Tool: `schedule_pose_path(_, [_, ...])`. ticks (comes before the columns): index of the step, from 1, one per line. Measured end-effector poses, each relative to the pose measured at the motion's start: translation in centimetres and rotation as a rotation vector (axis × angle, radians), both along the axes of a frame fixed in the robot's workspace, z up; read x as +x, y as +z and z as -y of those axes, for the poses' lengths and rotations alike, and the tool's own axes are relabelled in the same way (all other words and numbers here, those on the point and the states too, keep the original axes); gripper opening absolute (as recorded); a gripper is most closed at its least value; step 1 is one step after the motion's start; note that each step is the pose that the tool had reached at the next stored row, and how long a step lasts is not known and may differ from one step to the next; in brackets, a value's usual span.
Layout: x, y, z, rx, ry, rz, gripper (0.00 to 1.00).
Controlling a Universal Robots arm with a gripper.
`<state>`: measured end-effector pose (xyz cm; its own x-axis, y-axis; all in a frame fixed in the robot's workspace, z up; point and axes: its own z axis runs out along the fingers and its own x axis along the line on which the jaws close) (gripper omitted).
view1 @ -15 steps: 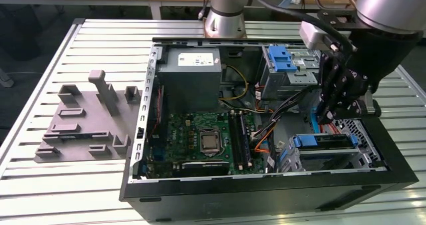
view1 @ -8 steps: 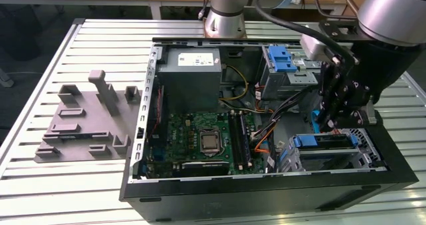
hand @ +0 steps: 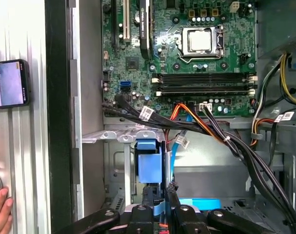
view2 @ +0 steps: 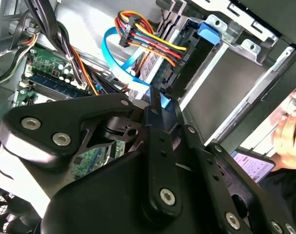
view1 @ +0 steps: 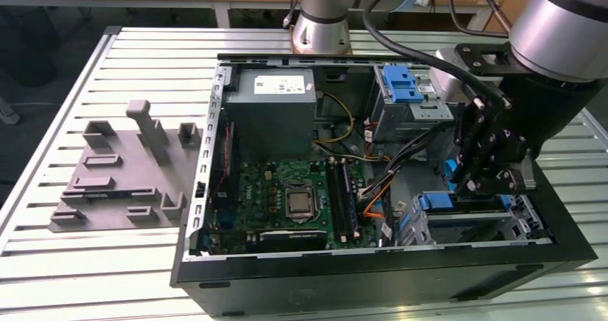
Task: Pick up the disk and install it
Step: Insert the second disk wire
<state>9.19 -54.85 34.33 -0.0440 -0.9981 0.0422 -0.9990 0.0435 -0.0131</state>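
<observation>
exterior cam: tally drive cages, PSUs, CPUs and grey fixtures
Drive cages: 2
PSU: 1
CPU: 1
Grey fixture: 1
Total: 5

You've got the black metal gripper linkage (view2: 152, 161) w/ silver bolts up front. Behind it, a bundle of red, yellow and orange wires (view2: 150, 41) runs beside a light-blue flat cable (view2: 119, 53). Green circuit board (view2: 48, 70) sits off to one side; grey metal drive cage w/ blue plastic tab (view2: 209, 31) opposite.
</observation>
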Motion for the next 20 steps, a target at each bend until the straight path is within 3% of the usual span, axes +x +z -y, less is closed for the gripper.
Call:
schedule_pose_path(9, [0.43, -0.1, 0.03, 0.0141, 0.0, -0.0011, 0.25])
schedule_pose_path(17, [0.81, -0.5, 0.12, 0.0369, 0.0, -0.0032, 0.25])
schedule_pose_path(20, [0.83, -0.55, 0.31, 0.039, 0.0, -0.0032, 0.25])
